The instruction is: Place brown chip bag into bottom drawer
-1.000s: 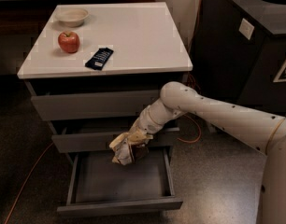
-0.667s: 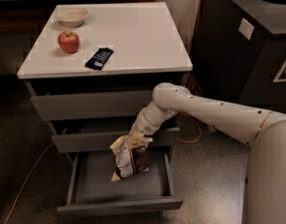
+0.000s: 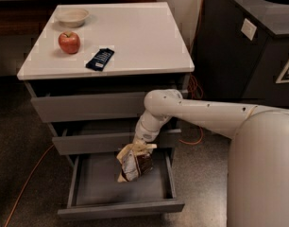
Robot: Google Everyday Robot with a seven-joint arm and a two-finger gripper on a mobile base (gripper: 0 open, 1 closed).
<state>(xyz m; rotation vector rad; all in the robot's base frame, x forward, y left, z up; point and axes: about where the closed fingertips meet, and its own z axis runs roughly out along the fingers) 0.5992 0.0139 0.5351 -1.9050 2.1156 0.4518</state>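
Observation:
The brown chip bag (image 3: 134, 165) hangs upright from my gripper (image 3: 140, 148), which is shut on its crumpled top. The bag is dark brown in the middle with tan edges. It is inside the opening of the bottom drawer (image 3: 88, 186), which is pulled out, over the right half of its grey interior. I cannot tell if the bag's lower edge touches the drawer floor. My white arm (image 3: 201, 112) reaches in from the right, in front of the middle drawer.
The cabinet's white top (image 3: 135, 37) carries a red apple (image 3: 69, 42), a small bowl (image 3: 72, 16) and a flat dark-blue wrapped bar (image 3: 100, 59). A dark bin unit (image 3: 248, 46) stands to the right. An orange cable (image 3: 26, 178) runs on the floor at left.
My gripper has lowered the bag from in front of the middle drawer down into the open bottom drawer. The bag now hangs more upright.

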